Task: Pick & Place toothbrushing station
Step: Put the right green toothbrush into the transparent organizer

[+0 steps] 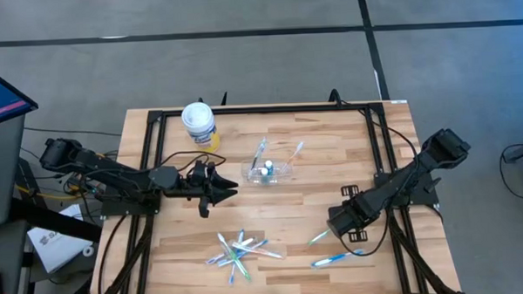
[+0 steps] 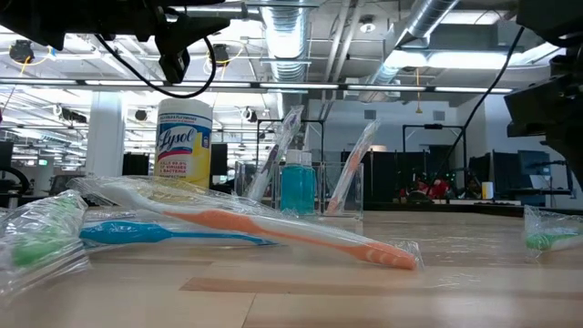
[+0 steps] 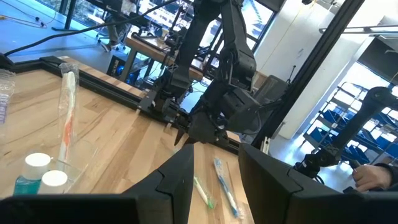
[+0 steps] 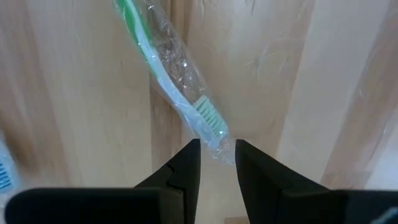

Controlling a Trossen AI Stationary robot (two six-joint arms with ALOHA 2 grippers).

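Left gripper [image 1: 231, 188]: hangs over the left half of the table [image 1: 332, 162], fingers [image 3: 180, 177] a narrow gap apart with nothing between them, pointing toward the middle.
Tub [image 1: 199, 123]: white with a yellow label, upright near the far edge, just beyond the left arm.
Pile of toothbrushes [image 1: 241, 250]: wrapped ones in blue, green and white lying crossed on the near side of the table, left of centre. From table height an orange-handled one [image 2: 273, 228] lies across a blue one [image 2: 164, 233].
Cup [image 1: 271, 170]: clear plastic, in the middle of the table, with two small teal bottles [image 2: 296, 185] inside and toothbrushes leaning out of it.
Green toothbrush [image 4: 171, 71]: in its clear wrapper, flat on the wood on the near right, bristle end right at the tips of the right gripper.
Right gripper [image 4: 216, 151]: low over the table, fingers narrowly apart just past the bristle end, holding nothing.
Blue toothbrush [image 1: 337, 259]: wrapped, lying just nearer the front edge than the right gripper.
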